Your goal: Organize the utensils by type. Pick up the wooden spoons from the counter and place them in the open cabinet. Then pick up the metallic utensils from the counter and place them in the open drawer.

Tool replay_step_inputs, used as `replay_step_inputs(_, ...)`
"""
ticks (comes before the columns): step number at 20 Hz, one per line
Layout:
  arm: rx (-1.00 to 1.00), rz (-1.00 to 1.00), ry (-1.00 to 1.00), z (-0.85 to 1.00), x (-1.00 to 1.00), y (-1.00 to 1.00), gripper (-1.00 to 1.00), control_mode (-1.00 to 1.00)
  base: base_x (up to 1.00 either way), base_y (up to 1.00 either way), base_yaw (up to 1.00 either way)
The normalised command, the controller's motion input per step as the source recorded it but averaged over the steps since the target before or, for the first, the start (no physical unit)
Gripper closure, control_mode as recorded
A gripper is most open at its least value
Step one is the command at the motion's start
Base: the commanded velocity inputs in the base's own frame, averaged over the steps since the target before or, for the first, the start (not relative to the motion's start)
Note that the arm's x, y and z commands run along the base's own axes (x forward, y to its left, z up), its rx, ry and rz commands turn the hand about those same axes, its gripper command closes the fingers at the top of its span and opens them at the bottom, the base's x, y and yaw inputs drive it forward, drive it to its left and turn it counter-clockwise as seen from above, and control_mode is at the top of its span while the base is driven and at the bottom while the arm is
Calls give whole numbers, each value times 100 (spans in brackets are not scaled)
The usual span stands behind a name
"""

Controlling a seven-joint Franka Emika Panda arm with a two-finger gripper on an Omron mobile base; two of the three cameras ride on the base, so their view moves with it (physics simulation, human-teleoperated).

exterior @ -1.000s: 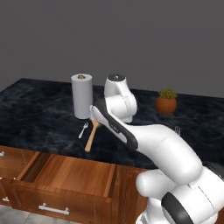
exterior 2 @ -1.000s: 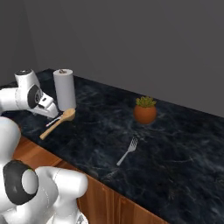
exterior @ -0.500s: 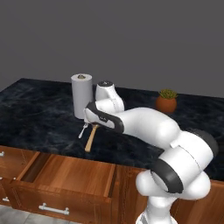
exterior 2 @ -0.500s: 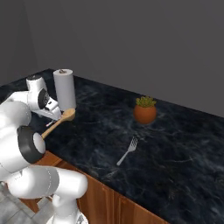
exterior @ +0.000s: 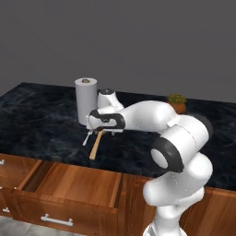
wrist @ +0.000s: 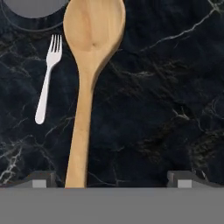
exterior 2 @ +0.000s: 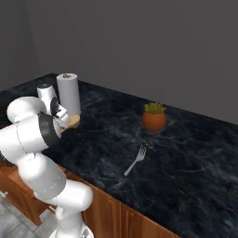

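Note:
One wooden spoon (wrist: 89, 65) lies on the black counter (wrist: 166, 87), bowl toward the paper towel roll; its handle (exterior: 96, 145) points at the counter's front edge. A small silver fork (wrist: 47, 81) lies just beside it (exterior: 86, 137). My gripper (wrist: 111, 179) hangs open right above the spoon (exterior: 98, 131), and the handle passes close inside one fingertip (wrist: 41, 178). A second fork (exterior 2: 135, 160) lies alone mid-counter. The open drawer (exterior: 69, 184) sits pulled out below the spoon. The other wooden spoon and the open cabinet are out of view.
A white paper towel roll (exterior: 85, 101) stands right behind the spoon's bowl (exterior 2: 72, 122). A potted plant (exterior 2: 154, 117) sits further along the counter (exterior 2: 186, 153). My own arm's elbow bulges over the counter edge beside the drawer.
The arm has folded round, its elbow swinging out over the counter's front edge, and the hand has settled lower over the spoon. Spoon and forks have not moved.

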Motion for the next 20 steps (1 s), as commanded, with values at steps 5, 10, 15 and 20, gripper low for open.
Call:
replay_step_inputs(5,0,0,1,-35,40,9,-100,-100,0,0,0)
replay_step_inputs(10,0,-1,10,-22,53,25,-100,-100,0,0,0)
replay_step_inputs(15,-1,-2,11,-35,31,21,-100,-100,0,0,0)
replay_step_inputs(20,-1,0,2,-33,27,14,-100,-100,0,0,0)
